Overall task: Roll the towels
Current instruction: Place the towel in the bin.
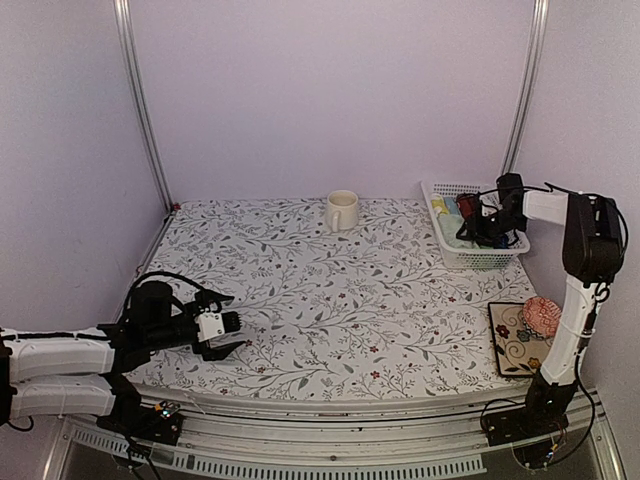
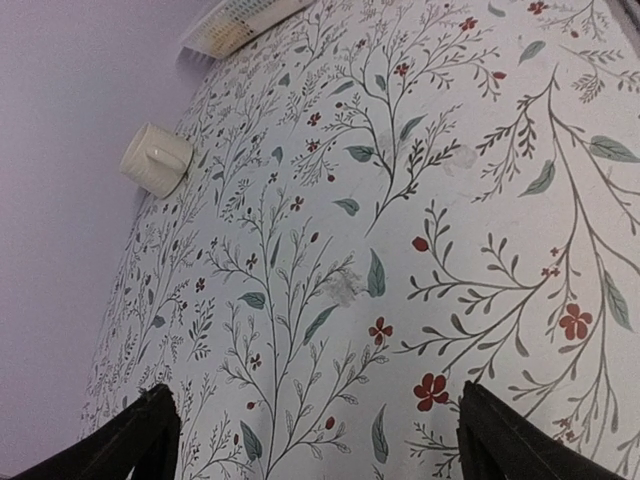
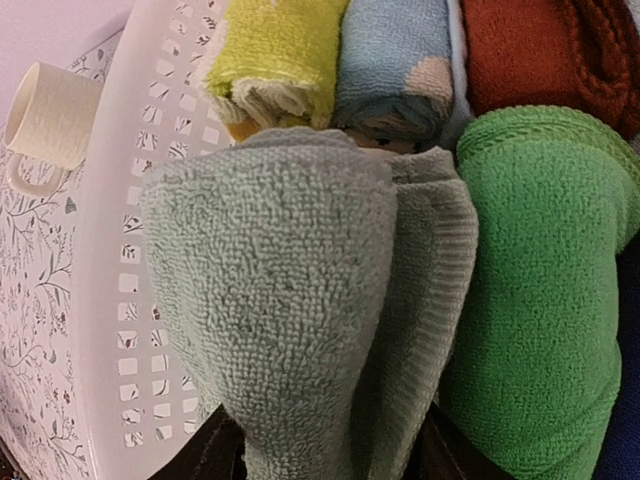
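A pale sage green towel [image 3: 280, 290], rolled, lies on its side inside the white basket [image 3: 130, 200] at the table's back right [image 1: 480, 258]. My right gripper [image 3: 320, 450] reaches into the basket [image 1: 470, 232]. Its dark fingers [image 3: 205, 455] stand apart on either side of the towel's narrow end, and the cloth fills the gap between them. My left gripper [image 1: 235, 333] hovers low over the front left of the table, wide open with only the floral tablecloth [image 2: 330, 290] between its fingers [image 2: 150, 430]. No cream towel shows.
Rolled cloths fill the basket: yellow [image 3: 275, 50], light blue [image 3: 395, 60], rust red [image 3: 540, 50], bright green [image 3: 540, 280]. A cream mug [image 1: 342, 210] stands at the back centre. A patterned mat [image 1: 515, 345] carrying a pink object [image 1: 542, 315] lies at the front right.
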You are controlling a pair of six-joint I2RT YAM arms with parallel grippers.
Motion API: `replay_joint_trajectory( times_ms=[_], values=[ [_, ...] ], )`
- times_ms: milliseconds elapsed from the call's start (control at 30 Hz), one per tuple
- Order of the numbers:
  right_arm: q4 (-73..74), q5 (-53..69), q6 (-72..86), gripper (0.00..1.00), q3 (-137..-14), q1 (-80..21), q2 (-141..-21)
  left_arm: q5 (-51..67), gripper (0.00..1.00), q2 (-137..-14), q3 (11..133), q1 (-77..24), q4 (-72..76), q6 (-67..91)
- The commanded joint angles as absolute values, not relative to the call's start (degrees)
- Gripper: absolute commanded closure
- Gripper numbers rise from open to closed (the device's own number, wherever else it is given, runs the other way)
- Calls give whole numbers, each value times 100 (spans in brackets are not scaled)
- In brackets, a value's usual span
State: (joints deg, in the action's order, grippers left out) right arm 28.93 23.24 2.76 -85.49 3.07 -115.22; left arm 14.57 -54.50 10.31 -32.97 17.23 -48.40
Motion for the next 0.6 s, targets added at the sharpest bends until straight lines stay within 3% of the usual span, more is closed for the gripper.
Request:
replay_joint_trajectory(
  times_ms=[0, 233, 567],
  values=[
    [3251, 1771, 125, 44, -8639, 306, -11148, 1508, 3, -5485, 1002, -3230, 1738, -4869],
    [3325, 1450, 101, 32, -8628, 298, -10785, 1504, 3, -5467, 1006, -3235, 1728, -4860],
    [2797, 1333, 187, 40, -8566, -55, -10196, 1494, 3, -5507, 1014, -3233, 1740, -4854]
  ],
)
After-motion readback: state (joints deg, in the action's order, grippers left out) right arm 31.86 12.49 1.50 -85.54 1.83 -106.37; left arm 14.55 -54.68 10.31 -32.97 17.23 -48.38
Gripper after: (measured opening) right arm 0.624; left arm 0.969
